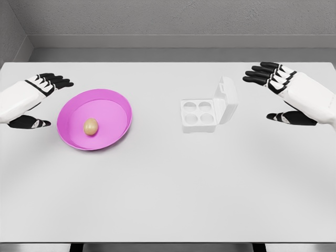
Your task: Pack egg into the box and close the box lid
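Egg lay in magenta bowl, left of centre on white table. Left hand hovered just left of bowl, fingers spread, gripping nothing. Right hand hung at far right, likewise spread, unladen. White box sat between bowl and right hand, four cups showing, lid raised on right side.

Surface: a flat white table spanning the frame.
Left: a round magenta plastic bowl rests on it.
Right: a white four-cup egg box, lid raised, sits well apart.
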{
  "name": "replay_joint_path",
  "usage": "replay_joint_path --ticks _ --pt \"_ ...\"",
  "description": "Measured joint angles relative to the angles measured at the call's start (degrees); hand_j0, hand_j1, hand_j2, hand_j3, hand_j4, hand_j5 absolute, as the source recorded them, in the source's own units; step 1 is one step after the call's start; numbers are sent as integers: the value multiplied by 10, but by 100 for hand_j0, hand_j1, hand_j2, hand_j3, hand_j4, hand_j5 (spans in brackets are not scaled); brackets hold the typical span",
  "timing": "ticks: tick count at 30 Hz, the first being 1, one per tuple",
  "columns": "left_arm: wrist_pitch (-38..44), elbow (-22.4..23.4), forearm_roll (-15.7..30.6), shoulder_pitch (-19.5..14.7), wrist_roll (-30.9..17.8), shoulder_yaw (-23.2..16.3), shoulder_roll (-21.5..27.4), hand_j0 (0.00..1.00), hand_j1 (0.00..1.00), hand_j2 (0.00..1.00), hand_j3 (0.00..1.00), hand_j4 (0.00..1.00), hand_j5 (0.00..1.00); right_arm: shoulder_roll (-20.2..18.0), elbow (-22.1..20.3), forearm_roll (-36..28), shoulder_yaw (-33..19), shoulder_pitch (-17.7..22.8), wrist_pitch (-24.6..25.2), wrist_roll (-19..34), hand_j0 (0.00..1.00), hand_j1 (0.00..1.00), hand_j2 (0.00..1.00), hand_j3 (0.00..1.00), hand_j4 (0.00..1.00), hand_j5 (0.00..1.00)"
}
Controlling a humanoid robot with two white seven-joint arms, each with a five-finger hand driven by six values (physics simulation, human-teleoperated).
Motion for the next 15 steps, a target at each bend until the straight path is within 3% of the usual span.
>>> replay_joint_path --ticks 7,9,13,15 --pt "0 1 -4 3 -1 1 2 100 100 100 100 100 100 -27 0 -1 -1 -18 0 0 100 100 100 100 100 100" --pt "0 -4 -6 -4 -29 7 2 100 100 100 100 100 100 -32 0 -1 -1 -27 0 1 100 100 100 100 100 100" --pt "0 -16 -6 -72 -113 9 3 100 100 100 100 100 100 -43 0 -1 -1 -31 0 1 100 100 100 100 100 100" --pt "1 -11 -13 -131 -128 -22 6 100 100 100 100 100 100 -46 0 1 0 -31 0 1 100 100 100 100 100 100"
